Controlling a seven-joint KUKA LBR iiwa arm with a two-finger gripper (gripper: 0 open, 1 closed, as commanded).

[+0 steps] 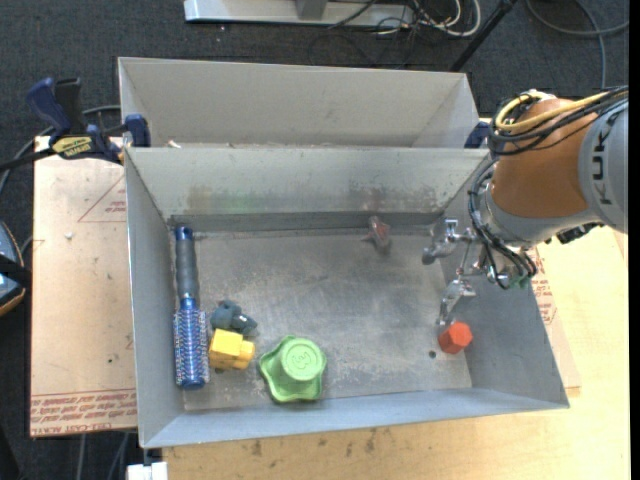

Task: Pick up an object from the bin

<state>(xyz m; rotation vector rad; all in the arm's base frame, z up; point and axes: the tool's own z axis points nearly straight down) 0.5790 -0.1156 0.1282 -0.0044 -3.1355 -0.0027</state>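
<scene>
None of the pick looks done: we see the tool (438, 288) open beside a small red block (455, 338), not yet grasped.

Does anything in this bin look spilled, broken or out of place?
Nothing stands out. The blue hairbrush, yellow block and green cup lie loose at the front left, none visibly damaged. A small red piece lies alone at the right, just by the claw.

small red block (455, 337) on bin (330, 278) floor (right side)
</scene>
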